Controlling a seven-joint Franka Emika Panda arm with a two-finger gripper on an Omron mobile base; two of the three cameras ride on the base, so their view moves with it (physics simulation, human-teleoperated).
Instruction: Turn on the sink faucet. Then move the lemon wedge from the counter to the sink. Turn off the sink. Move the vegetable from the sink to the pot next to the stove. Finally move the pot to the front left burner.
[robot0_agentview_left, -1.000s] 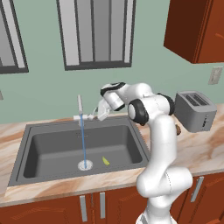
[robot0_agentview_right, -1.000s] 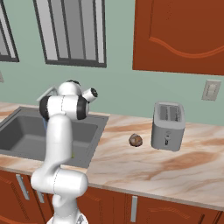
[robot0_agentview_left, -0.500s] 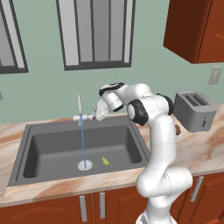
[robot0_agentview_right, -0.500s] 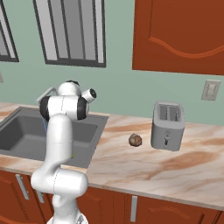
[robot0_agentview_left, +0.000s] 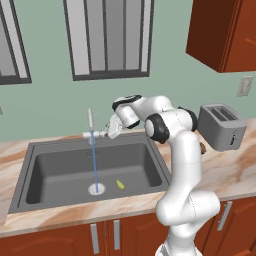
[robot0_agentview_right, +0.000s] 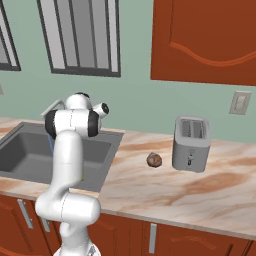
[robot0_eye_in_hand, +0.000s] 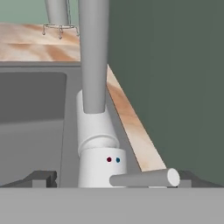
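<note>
The sink faucet (robot0_agentview_left: 90, 131) stands at the back rim of the dark grey sink (robot0_agentview_left: 55, 172), and a thin blue stream of water falls from it onto the round drain (robot0_agentview_left: 96, 188). The lemon wedge (robot0_agentview_left: 120, 184) lies on the sink bottom just right of the drain. My gripper (robot0_agentview_left: 111, 131) is open at the faucet's right side lever. In the hand view the white faucet base (robot0_eye_in_hand: 98, 146) and its lever (robot0_eye_in_hand: 144, 177) sit between the two fingertips (robot0_eye_in_hand: 41, 178) of the open gripper (robot0_eye_in_hand: 114, 178), with no contact visible.
A silver toaster (robot0_agentview_left: 222, 126) (robot0_agentview_right: 191, 144) stands on the marbled counter (robot0_agentview_right: 165, 187) right of the sink. A brown roundish lump (robot0_agentview_right: 154, 159) lies beside it. Wall and window rise right behind the faucet. Wooden cabinets hang at the upper right.
My gripper has moved down and to the left, closer to the faucet's lever. It stays open. The water keeps running and the lemon wedge has not moved.
</note>
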